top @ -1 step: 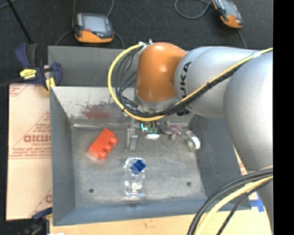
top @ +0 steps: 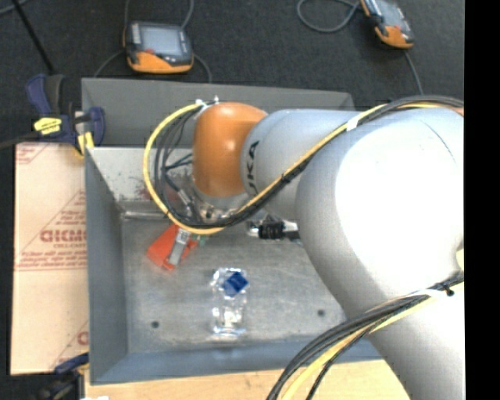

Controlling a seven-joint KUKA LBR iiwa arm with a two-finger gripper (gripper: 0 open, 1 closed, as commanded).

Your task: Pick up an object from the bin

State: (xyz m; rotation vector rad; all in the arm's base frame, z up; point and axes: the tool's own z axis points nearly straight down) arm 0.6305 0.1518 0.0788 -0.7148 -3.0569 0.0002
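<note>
In the bin [top: 105,258], the gripper [top: 184,244] is seen at an orange block [top: 160,251] near the left wall; a clear packet [top: 229,303] is seen near the front wall.

A dark floor [top: 258,55] is showing around the bin [top: 234,90]. Two orange-and-grey devices are lying on it beyond the far wall, one [top: 158,47] toward the left and one [top: 388,22] at the top right, each trailing black cables [top: 127,14] across the floor.
</note>
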